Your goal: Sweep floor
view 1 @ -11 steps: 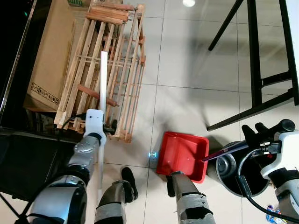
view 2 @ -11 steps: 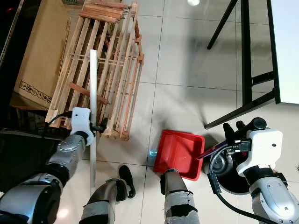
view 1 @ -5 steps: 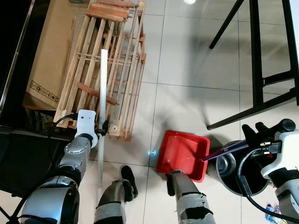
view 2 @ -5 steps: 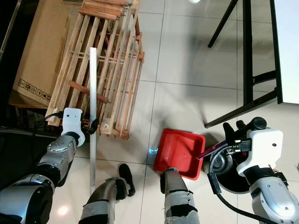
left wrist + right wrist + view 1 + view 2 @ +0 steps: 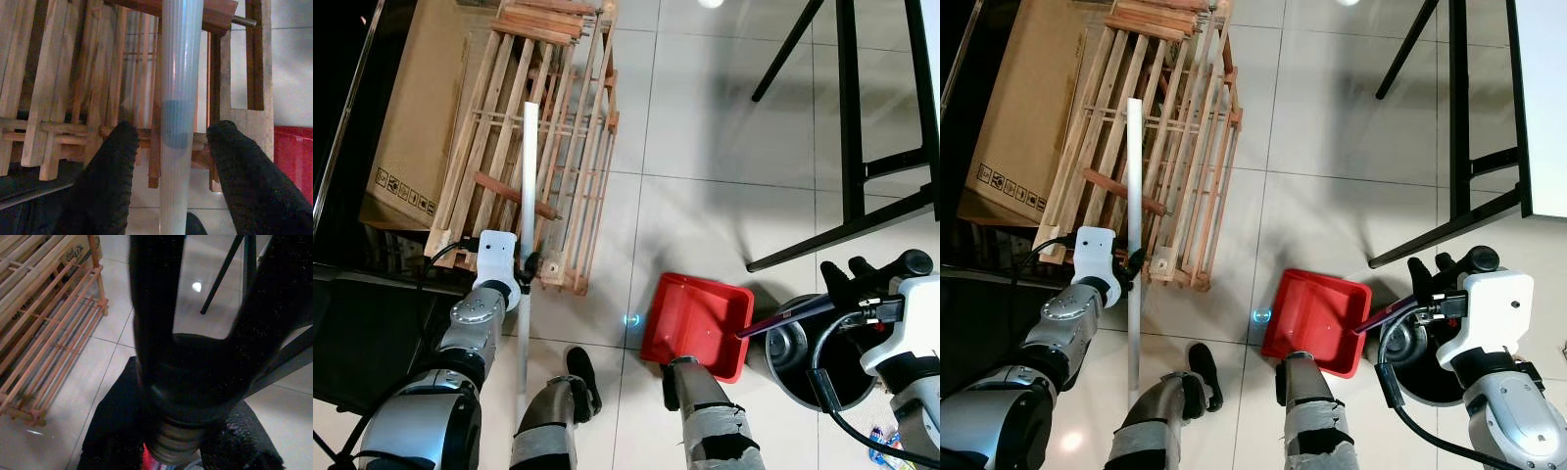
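At the bottom of the head views the robot's two grey legs (image 5: 705, 416) are seen standing on the pale glossy tiled floor (image 5: 695, 137). Just ahead of the right leg a red plastic dustpan (image 5: 695, 325) lies flat on the tiles, and its dark handle (image 5: 783, 318) runs back to the right claw (image 5: 852, 284). That handle is gripped by the right claw; in the right wrist view the black fingers (image 5: 112, 431) are closed about a dark ribbed shaft. Under the right claw a round dark metal bin (image 5: 813, 364) stands on the floor, just beside the dustpan. A small bluish speck (image 5: 631, 320) lies on the tiles, just beside the dustpan's left edge.

On the left, a long white ribbed pole (image 5: 526, 225), evidently the broom's stick, stands upright between the left claw's open fingers. In the left wrist view the pole (image 5: 178, 98) passes between the two black fingers (image 5: 107, 186); the fingers do not press on it, as a small gap shows on each side. The brush end cannot be seen.

Behind the pole a slatted light wooden crate frame (image 5: 548, 127) rests on the floor, and a large brown cardboard box (image 5: 421, 108) leans beside it, further left. Farther off, on the right, the black metal legs of a frame (image 5: 847, 127) stand on the tiles.
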### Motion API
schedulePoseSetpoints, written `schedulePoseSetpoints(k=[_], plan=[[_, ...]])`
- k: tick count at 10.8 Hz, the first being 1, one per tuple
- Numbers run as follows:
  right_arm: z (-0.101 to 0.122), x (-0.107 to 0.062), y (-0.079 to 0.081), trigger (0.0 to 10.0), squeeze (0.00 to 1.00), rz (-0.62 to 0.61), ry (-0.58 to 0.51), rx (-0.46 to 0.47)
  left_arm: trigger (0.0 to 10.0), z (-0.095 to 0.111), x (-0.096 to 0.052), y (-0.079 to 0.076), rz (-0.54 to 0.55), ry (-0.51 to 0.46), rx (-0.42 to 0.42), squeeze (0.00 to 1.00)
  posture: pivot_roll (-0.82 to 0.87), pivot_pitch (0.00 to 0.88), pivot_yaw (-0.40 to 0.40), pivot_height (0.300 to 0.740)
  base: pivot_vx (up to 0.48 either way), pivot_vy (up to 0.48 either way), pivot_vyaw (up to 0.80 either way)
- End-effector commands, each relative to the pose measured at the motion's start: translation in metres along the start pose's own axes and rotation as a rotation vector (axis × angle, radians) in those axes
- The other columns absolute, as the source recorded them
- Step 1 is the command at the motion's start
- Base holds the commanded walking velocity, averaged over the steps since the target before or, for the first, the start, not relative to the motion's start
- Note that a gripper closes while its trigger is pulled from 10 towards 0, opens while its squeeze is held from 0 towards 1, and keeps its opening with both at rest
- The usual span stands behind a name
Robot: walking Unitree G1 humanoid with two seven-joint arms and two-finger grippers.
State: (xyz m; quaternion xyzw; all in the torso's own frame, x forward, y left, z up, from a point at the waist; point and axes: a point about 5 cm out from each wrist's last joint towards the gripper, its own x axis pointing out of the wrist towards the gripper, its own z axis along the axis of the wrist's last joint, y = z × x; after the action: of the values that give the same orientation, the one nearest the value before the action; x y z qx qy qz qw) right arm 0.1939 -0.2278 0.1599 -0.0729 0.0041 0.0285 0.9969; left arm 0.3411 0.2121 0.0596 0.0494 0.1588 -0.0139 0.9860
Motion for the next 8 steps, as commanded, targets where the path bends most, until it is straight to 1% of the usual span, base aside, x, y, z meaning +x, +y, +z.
schedulePoseSetpoints(k=[1,8], plan=[[-0.029,-0.013,0.0001,10.0,0.0,0.014,0.189,0.028,0.0,-0.0256,-0.0089,0.0036,0.008,0.081,-0.007,0.0,-0.35,0.525,0.029,0.74,0.0,0.0,0.0],[-0.03,-0.0138,0.0001,10.0,0.0,0.017,0.196,0.025,0.0,-0.0278,-0.0099,0.0043,0.013,0.085,-0.015,0.0,-0.35,0.526,0.028,0.74,0.0,0.0,0.0]])
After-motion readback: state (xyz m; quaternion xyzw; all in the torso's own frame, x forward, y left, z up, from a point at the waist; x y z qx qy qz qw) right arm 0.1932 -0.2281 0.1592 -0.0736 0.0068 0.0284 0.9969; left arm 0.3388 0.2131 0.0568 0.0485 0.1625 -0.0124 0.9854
